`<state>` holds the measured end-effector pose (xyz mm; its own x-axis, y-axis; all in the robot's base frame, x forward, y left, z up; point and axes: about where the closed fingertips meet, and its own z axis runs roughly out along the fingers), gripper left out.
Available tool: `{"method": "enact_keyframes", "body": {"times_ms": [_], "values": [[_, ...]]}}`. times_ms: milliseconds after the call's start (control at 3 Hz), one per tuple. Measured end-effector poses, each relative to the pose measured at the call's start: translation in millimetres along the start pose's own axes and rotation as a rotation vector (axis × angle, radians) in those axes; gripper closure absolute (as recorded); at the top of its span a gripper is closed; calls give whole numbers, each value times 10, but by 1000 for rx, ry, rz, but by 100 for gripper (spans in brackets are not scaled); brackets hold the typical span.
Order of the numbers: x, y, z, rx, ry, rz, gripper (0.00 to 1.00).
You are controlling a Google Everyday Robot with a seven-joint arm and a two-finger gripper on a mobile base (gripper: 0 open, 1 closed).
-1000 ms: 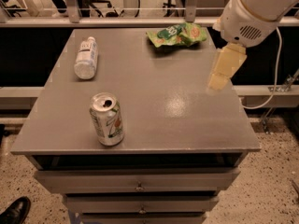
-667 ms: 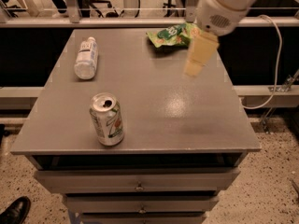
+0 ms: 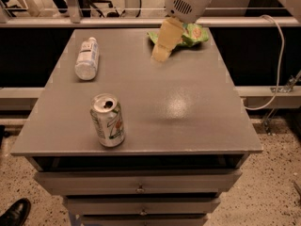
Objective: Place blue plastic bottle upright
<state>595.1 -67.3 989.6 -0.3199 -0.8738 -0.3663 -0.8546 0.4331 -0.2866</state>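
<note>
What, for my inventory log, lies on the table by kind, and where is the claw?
Plastic bottles: 1, the blue plastic bottle, on its side.
Soda cans: 1, the soda can, upright.
Snack bags: 1, the green bag.
Total: 3.
The claw hangs above the far part of the table, in front of the green bag.

This looks like an office. I see chair legs (image 3: 101, 12) upper left and a drawered counter (image 3: 188, 102). My tool (image 3: 162, 52) hangs top centre.
</note>
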Motion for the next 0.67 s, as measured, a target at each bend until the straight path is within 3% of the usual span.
{"method": "enact_keyframes", "body": {"times_ms": [333, 667], "values": [[-1, 0, 1, 0, 0, -1, 0], [-134, -119, 81, 11, -19, 56, 0]]}}
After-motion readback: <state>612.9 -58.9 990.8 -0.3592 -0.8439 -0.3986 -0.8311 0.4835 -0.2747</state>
